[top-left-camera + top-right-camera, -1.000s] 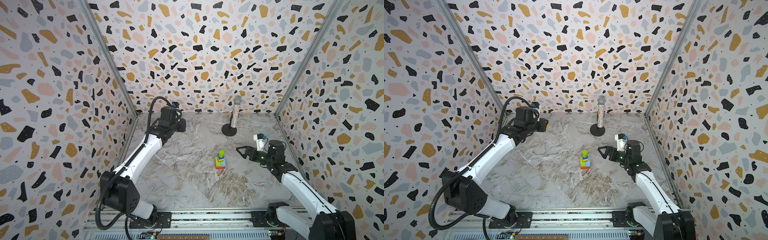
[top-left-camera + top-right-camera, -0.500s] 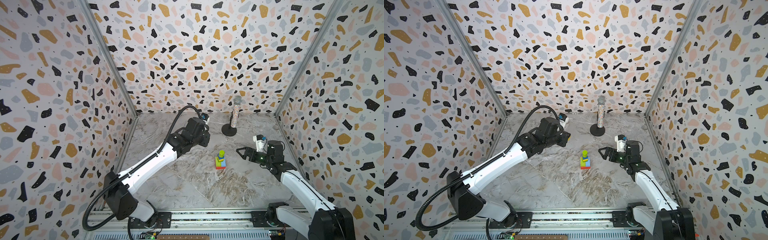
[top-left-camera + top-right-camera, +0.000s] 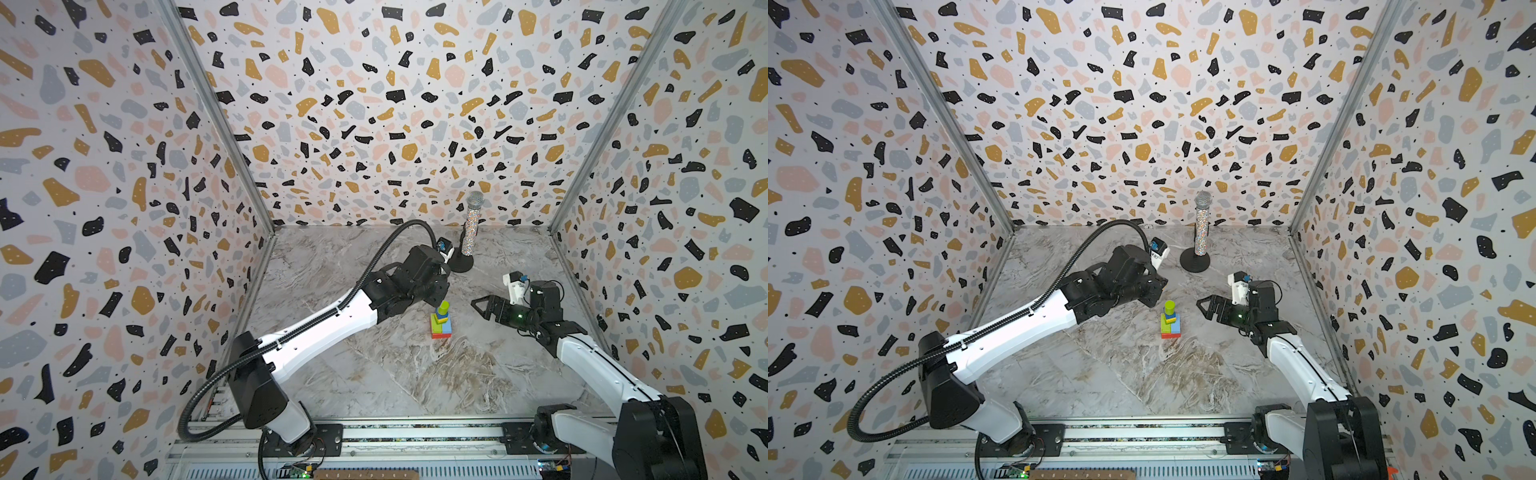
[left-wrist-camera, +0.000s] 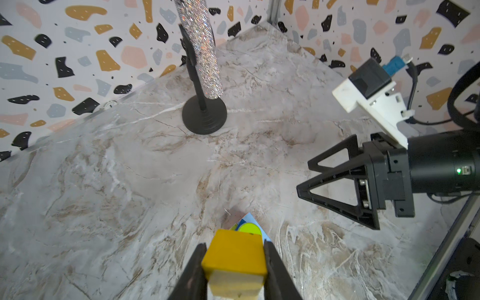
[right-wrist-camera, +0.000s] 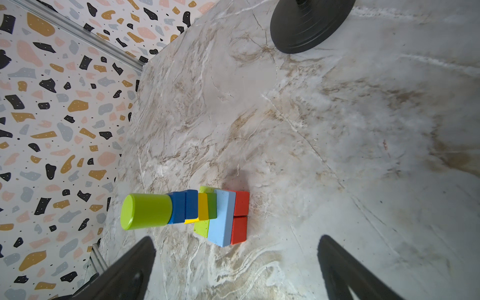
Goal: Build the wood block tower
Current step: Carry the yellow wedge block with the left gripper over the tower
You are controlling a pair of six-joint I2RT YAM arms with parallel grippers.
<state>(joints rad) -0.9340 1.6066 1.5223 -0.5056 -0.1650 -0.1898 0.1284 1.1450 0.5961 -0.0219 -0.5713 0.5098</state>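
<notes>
Left fingers clamping yellow block, arm outstretched

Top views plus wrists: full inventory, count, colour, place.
tower: 1, red base, then light blue, lime green, yellow, dark blue; centre of table.
cylinder: 1, lime green; tops the tower.
yellow block: 1, yellow; held close to the tower's top.
microphone: 1, glittery silver on round black base; back of table.
table: 1, grey marble.
left gripper: 1, black; shut on yellow block.
right gripper: 1, black; open, empty, right of tower.
</notes>
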